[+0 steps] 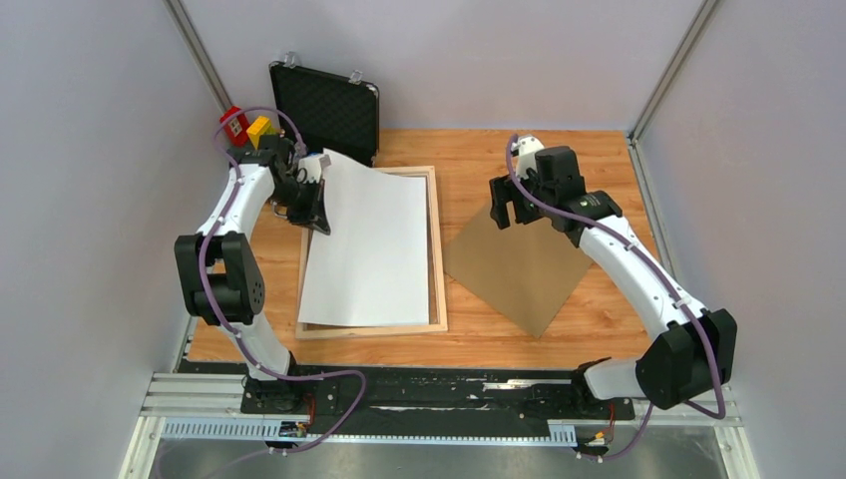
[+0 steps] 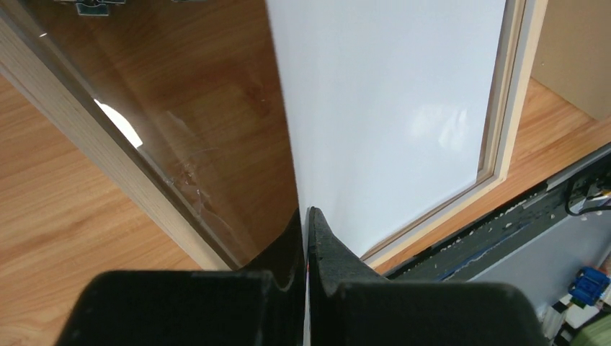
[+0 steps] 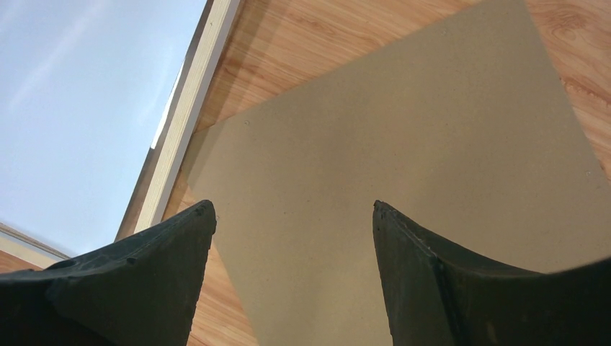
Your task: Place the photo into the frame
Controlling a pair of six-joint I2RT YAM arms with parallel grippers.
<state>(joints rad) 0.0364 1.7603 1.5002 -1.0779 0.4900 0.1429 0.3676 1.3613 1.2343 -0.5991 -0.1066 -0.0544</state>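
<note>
Top external: red block (image 1: 234, 124) and black case (image 1: 327, 108) sit back L. L gripper (image 1: 319, 222) clamps photo (image 1: 374, 244) by its L edge, white side up, over frame (image 1: 438, 279). Just R of frame lies brown board (image 1: 524, 269); R gripper (image 1: 507, 214) above it, jaws apart.

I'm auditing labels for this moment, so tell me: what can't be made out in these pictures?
1. The photo: its printed side faces down, so every view shows only its white back.
2. The frame: its far-left corner is covered by the photo and the left gripper in the top view.
3. The red and yellow items: too small to identify in the top view, and crossed by a cable.
</note>
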